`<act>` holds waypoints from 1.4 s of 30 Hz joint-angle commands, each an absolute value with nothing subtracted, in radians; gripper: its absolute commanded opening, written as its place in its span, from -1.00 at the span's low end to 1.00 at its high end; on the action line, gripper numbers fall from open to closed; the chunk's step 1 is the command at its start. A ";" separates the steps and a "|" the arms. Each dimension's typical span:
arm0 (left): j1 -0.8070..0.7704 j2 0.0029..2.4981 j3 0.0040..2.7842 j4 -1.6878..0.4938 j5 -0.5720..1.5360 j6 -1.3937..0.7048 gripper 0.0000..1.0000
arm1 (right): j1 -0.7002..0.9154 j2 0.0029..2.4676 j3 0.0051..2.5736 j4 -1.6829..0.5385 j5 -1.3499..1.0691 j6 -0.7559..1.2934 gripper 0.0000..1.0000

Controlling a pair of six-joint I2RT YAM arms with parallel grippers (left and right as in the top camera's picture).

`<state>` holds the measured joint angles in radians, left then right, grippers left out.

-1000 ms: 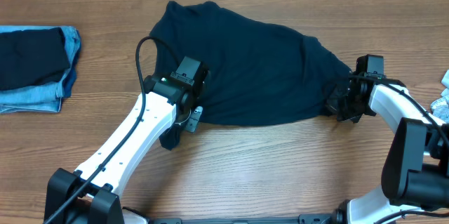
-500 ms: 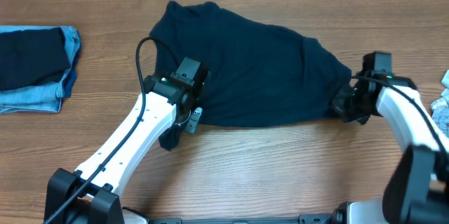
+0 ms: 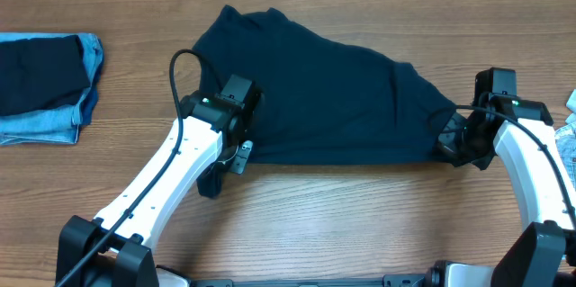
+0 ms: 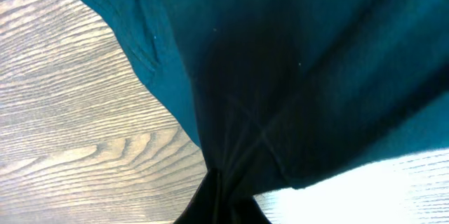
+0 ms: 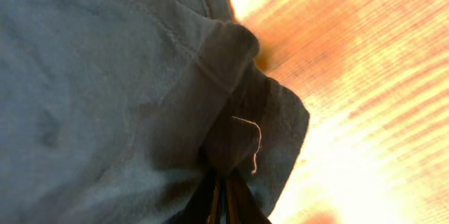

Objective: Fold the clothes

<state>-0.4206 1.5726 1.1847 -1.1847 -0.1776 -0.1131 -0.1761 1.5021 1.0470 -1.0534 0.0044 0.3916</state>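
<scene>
Shirt: spreading step; I have left gripper and right gripper pinched shut on its corners; next likely needs a joint fold-over.

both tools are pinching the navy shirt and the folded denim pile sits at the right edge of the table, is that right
No. The folded denim pile sits at the left edge of the table, not the right; the overhead view shows it. The rest holds: the left tool and the right tool each pinch the navy shirt.
</scene>
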 commanded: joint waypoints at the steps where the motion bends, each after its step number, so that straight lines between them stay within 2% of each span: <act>1: -0.402 1.569 1.195 -1.192 -0.202 -0.143 -0.89 | -0.181 1.500 1.058 -1.086 0.043 0.398 -0.92; 8: -0.397 1.569 1.195 -1.201 -0.200 -0.143 -0.85 | -0.181 1.500 1.058 -1.169 0.016 0.392 -0.91; 10: -0.397 1.569 1.195 -1.201 -0.193 -0.143 -0.85 | -0.181 1.500 1.058 -1.181 -0.002 0.386 -0.69; 11: -0.397 1.569 1.195 -1.201 -0.192 -0.143 -0.85 | -0.181 1.500 1.058 -1.184 -0.002 0.386 -0.37; 12: -0.397 1.569 1.195 -1.201 -0.191 -0.142 -0.84 | -0.181 1.500 1.058 -1.184 -0.002 0.386 -0.24; 15: -0.397 1.569 1.195 -1.206 -0.191 -0.143 -0.84 | -0.181 1.500 1.058 -1.180 -0.001 0.386 -0.33; 20: -0.397 1.569 1.195 -1.216 -0.191 -0.143 -0.85 | -0.181 1.500 1.058 -1.125 -0.002 0.387 -0.32; 30: -0.397 1.569 1.195 -1.210 -0.191 -0.143 -0.84 | -0.180 1.577 1.028 -0.847 -0.117 0.381 -0.36; 31: -0.397 1.569 1.195 -1.210 -0.191 -0.143 -0.84 | -0.179 1.597 1.028 -0.819 -0.134 0.342 -0.34; 34: -0.397 1.569 1.195 -1.203 -0.191 -0.143 -0.84 | -0.179 1.666 1.028 -0.740 -0.186 0.268 -0.02; 42: -0.397 1.569 1.195 -1.200 -0.191 -0.143 -0.84 | -0.179 1.807 1.028 -0.539 -0.339 0.174 0.01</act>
